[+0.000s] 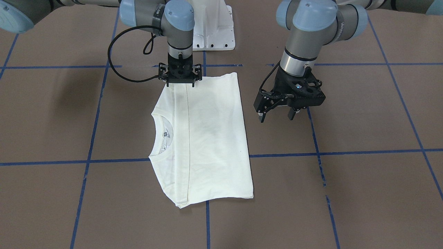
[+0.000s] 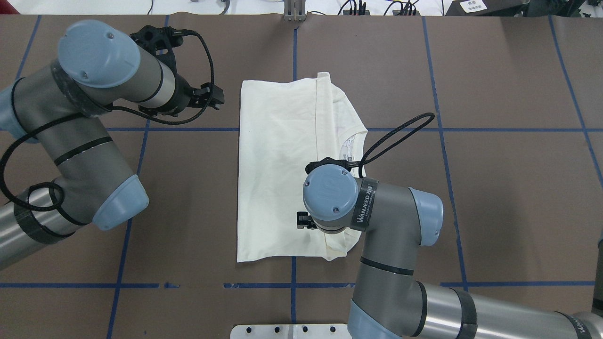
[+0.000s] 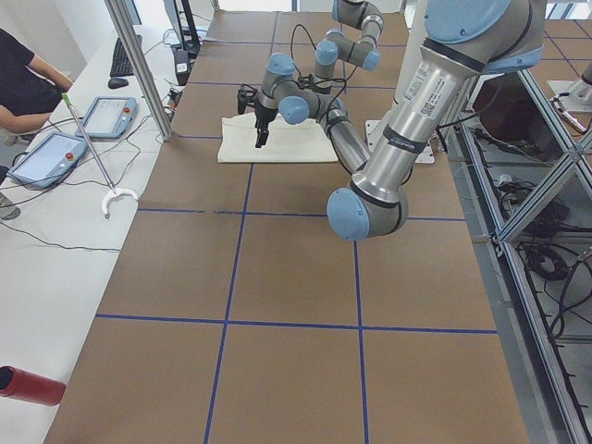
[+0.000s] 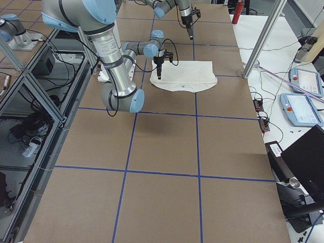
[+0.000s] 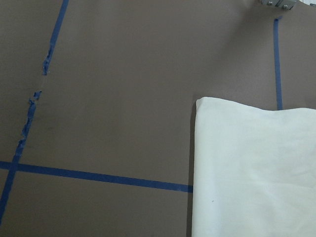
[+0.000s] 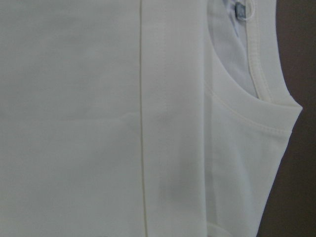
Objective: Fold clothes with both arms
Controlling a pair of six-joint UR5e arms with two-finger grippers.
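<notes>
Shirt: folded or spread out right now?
Folded: the shirt lies as a compact rectangle, its hem doubled over up to the collar.

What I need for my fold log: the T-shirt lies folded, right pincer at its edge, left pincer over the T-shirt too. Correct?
No. The left pincer hangs open over bare table beside the T-shirt, not over it; the front-facing view shows this. The T-shirt does lie folded, right pincer at its edge.

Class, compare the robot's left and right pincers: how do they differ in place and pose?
Place: the black left pincer hangs over brown table; the black right pincer at the edge of the cream-white folded T-shirt. Pose: left pincer tilted, jaws apart; right pincer vertical, jaws apart too. Both are black.
</notes>
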